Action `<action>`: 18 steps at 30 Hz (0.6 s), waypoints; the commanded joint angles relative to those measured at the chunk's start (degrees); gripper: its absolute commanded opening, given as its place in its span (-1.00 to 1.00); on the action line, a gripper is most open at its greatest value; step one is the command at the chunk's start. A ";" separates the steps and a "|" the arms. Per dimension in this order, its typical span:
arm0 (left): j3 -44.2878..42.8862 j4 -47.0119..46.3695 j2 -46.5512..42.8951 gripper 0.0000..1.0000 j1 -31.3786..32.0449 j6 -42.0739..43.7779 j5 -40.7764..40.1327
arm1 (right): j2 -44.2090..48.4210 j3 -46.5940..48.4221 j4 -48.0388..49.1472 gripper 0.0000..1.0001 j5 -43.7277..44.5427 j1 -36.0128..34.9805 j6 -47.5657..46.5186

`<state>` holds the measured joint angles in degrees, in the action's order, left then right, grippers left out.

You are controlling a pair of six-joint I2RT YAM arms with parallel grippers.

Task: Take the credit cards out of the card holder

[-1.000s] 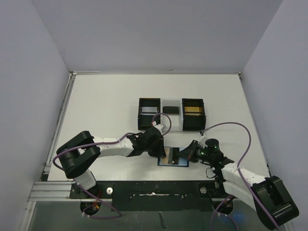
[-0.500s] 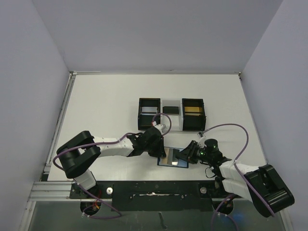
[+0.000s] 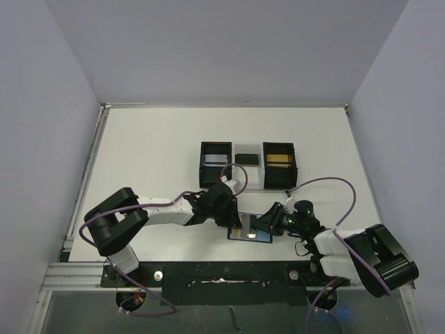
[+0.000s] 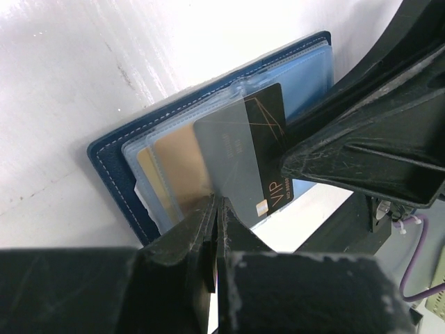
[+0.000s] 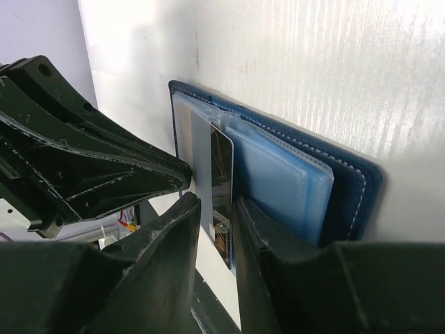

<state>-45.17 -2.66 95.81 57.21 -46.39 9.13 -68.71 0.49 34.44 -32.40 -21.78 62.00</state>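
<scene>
The dark blue card holder (image 3: 240, 238) lies open on the table near the front edge, clear sleeves up; it also shows in the left wrist view (image 4: 115, 163) and the right wrist view (image 5: 354, 184). A gold card (image 4: 177, 156), a silver-grey card (image 4: 226, 149) and a dark "VIP" card (image 4: 268, 129) fan out of its pocket. My left gripper (image 3: 234, 217) is shut, its tips (image 4: 217, 206) pressing on the sleeve by the gold card. My right gripper (image 3: 267, 224) is narrowly open, its jaws straddling the edge of the dark card (image 5: 222, 184).
Two black open-top boxes (image 3: 215, 164) (image 3: 279, 165) joined by a white tray (image 3: 246, 174) stand behind the card holder. The right box has gold inside, and a dark card lies on the tray. The table's front edge and a black rail (image 3: 222, 275) are just below.
My right gripper has stayed on the card holder and its elbow has swung slightly up and inward. The left gripper has stayed on the card holder's left side.
</scene>
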 commanded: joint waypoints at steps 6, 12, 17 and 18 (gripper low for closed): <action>-0.02 6.68 3.53 -1.00 -0.64 2.09 -1.82 | -7.19 -4.18 14.62 -0.49 1.35 -1.67 0.37; 1.67 5.13 3.10 -1.00 -0.61 1.57 -1.15 | -9.48 -4.23 20.37 -0.67 -1.50 -2.39 0.46; 2.08 3.91 3.70 -1.00 -0.61 0.76 -0.72 | -10.11 -2.90 19.66 -0.83 -2.43 -3.01 -0.39; 2.22 3.92 3.54 -1.00 -0.61 0.64 -0.72 | -10.14 -2.74 19.25 -0.94 -2.78 -3.03 -0.58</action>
<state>-45.47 -3.18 96.57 56.64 -46.39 10.96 -78.67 -0.03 48.73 -32.21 -23.99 62.52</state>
